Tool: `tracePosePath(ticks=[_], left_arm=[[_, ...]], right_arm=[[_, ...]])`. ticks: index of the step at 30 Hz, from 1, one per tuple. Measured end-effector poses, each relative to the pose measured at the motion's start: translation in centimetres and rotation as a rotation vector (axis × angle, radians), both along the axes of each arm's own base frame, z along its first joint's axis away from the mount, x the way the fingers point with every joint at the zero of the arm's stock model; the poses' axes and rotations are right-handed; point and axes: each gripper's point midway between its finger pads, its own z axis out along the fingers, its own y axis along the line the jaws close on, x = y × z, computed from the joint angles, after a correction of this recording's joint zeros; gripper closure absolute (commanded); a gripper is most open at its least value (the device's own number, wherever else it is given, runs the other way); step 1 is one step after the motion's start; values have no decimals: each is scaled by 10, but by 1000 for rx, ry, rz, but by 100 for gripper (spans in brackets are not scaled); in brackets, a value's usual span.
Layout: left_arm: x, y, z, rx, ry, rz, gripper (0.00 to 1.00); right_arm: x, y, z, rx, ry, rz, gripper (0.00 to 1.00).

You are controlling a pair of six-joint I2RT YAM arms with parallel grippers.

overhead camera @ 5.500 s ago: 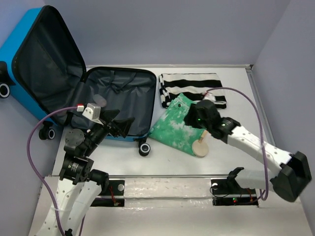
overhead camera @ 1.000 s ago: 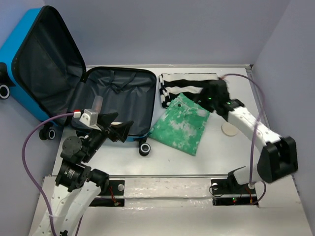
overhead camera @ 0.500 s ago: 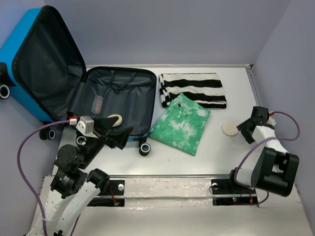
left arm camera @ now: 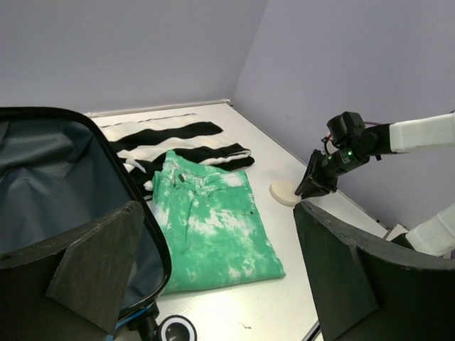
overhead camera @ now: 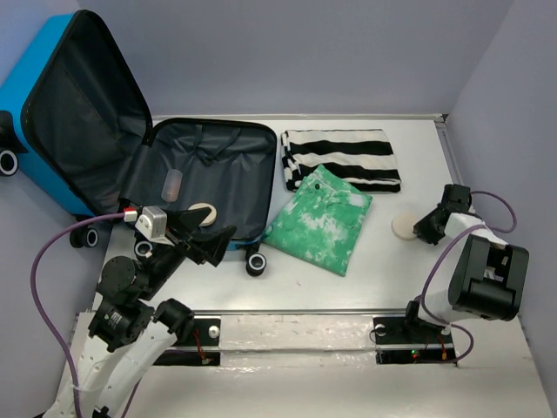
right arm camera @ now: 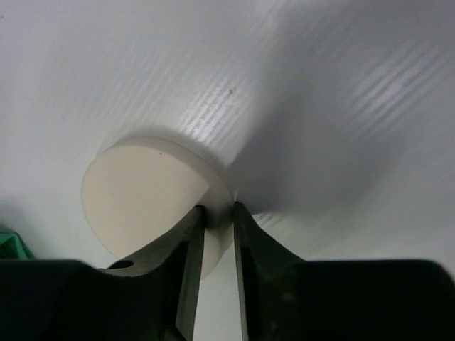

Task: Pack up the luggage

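Note:
The blue luggage lies open at the left, its lid up and its black lining bare; it also shows in the left wrist view. A small pinkish item and a round cream piece lie inside. My left gripper hovers wide open and empty over the case's near edge. My right gripper is shut on the rim of a cream disc lying on the table; the right wrist view shows the fingers pinching the disc.
Folded green tie-dye trousers lie right of the case, with a folded black-and-white striped garment behind them. A case wheel sits by the trousers. Purple walls close in the table at the back and right.
My right gripper has moved down to the right and closed on the cream disc's rim. The left arm has hardly moved.

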Motion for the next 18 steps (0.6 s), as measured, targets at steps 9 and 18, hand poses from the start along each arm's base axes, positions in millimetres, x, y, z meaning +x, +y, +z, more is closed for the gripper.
tracePosePath(ticks=[9, 18], left_arm=[[2, -1, -2, 7, 9, 0, 1], [16, -6, -15, 42, 78, 20, 1]], right_arm=[[4, 4, 46, -53, -142, 56, 93], [27, 161, 201, 54, -603, 495, 93]])
